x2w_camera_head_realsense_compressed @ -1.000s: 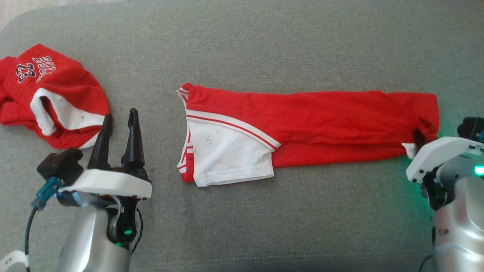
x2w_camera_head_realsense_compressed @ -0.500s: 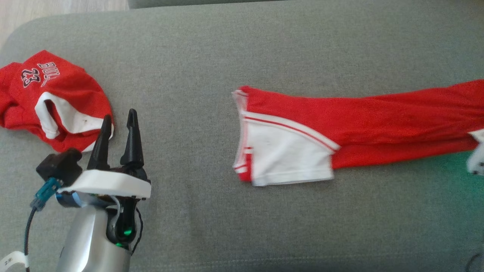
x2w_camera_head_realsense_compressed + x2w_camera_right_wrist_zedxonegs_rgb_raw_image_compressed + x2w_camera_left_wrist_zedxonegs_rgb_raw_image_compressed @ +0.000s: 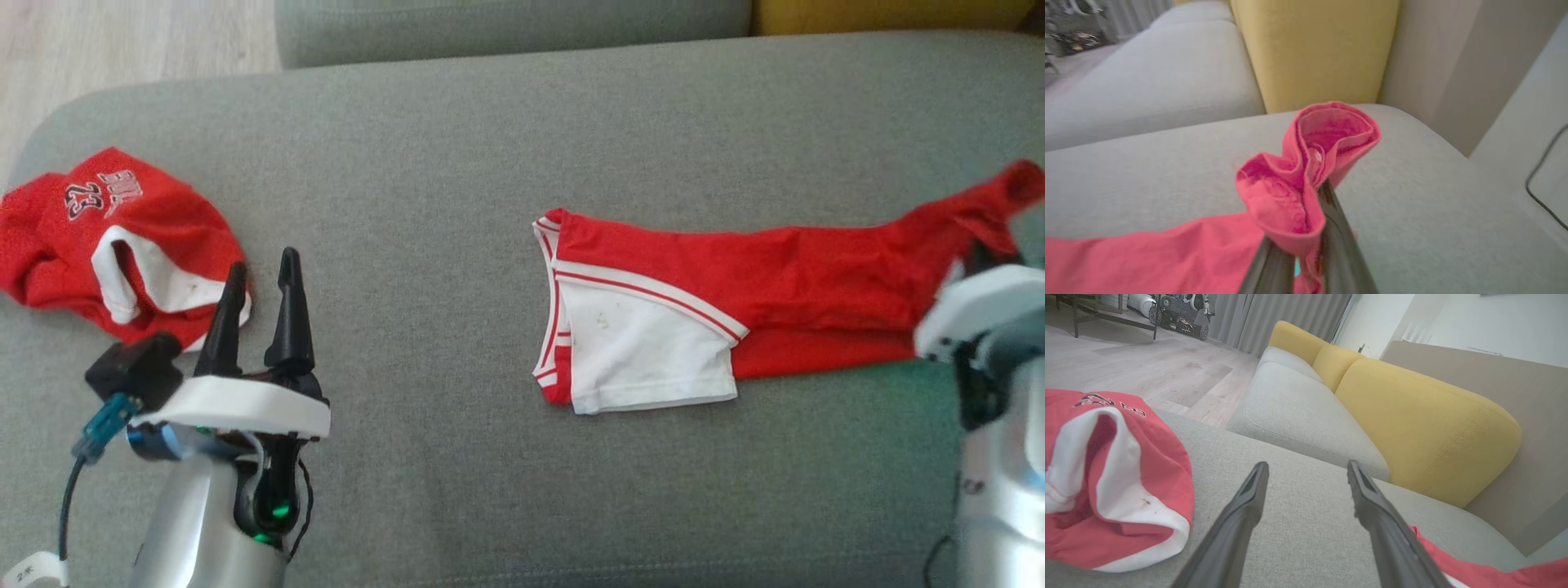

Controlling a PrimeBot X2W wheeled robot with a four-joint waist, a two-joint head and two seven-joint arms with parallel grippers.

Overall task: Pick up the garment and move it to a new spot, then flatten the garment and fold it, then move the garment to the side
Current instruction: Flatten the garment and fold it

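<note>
Pinching the raised right end of the folded red-and-white garment [image 3: 735, 269] in the right gripper [image 3: 1310, 204], clamped on cloth, with the rest flat on the grey sofa cushion [image 3: 449, 163]. Holding the left gripper [image 3: 261, 269] spread apart, empty, beside a crumpled red jersey [image 3: 122, 237].

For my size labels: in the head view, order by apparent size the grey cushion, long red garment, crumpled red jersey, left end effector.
1. grey cushion
2. long red garment
3. crumpled red jersey and left end effector: close, and the latter is nearer the camera, so unranked.
</note>
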